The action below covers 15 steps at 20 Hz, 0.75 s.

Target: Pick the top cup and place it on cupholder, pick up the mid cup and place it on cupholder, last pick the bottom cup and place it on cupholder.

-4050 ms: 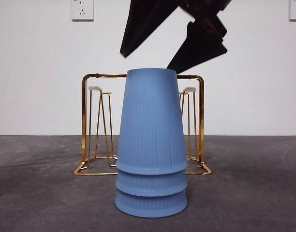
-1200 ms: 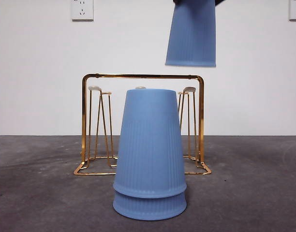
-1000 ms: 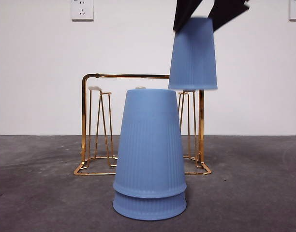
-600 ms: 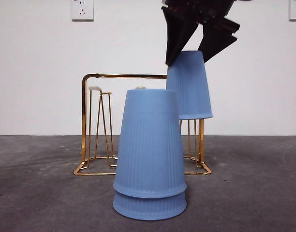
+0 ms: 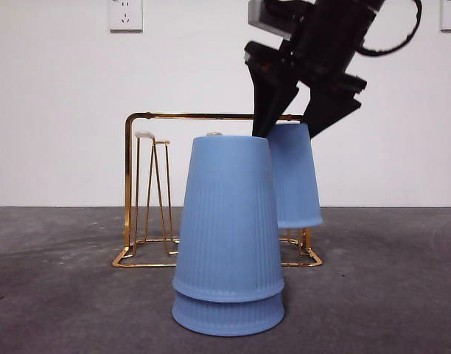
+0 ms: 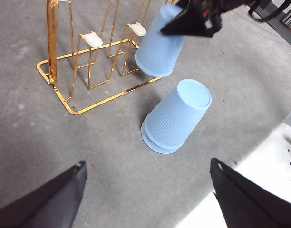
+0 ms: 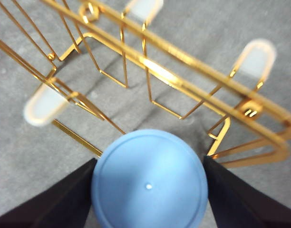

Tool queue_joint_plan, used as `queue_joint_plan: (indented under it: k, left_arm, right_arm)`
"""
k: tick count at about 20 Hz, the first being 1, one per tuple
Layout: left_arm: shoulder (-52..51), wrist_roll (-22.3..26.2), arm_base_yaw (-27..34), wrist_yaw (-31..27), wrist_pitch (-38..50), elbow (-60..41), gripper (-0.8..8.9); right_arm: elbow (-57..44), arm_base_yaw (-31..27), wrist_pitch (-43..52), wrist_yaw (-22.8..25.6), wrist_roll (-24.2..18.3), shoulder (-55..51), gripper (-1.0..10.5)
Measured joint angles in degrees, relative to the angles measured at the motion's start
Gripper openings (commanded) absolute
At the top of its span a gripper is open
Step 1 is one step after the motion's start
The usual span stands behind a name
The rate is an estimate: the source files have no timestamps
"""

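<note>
The right pincer [image 5: 295, 129] is clamped on the closed end of an upturned blue ribbed cup [image 5: 293, 177], holding it over a corner peg of the gold wire cupholder [image 5: 137, 192], its rim just above the rack's base. Two more blue cups [image 5: 228, 236] stand nested, mouth down, on the grey worktop [image 5: 63, 295] in front of the rack. The left pincer [image 6: 145, 199] waits well apart, its jaws spread wide. The cups look light, thin and ribbed, probably plastic, so a grip across the narrow closed end suits them, with gentle pressure. No brand or writing is readable anywhere; two wall sockets [image 5: 125, 15] are unmarked.
</note>
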Motion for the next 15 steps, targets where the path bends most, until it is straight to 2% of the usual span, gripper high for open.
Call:
queue_joint_plan:
  k: [3, 10, 15]
  left_arm:
    - [0.0, -0.1, 0.0, 0.0, 0.0, 0.0, 4.09]
    - [0.0, -0.1, 0.0, 0.0, 0.0, 0.0, 4.41]
    - [0.0, -1.3, -0.8, 0.0, 4.3, 0.0, 4.67]
  right_arm:
    - [-1.2, 0.0, 1.4, -0.8, 0.9, 0.0, 3.8]
    - [-1.7, 0.0, 1.2, 0.3, 1.4, -1.0, 4.5]
    - [-1.7, 0.0, -1.9, 0.4, 1.4, -12.7, 4.4]
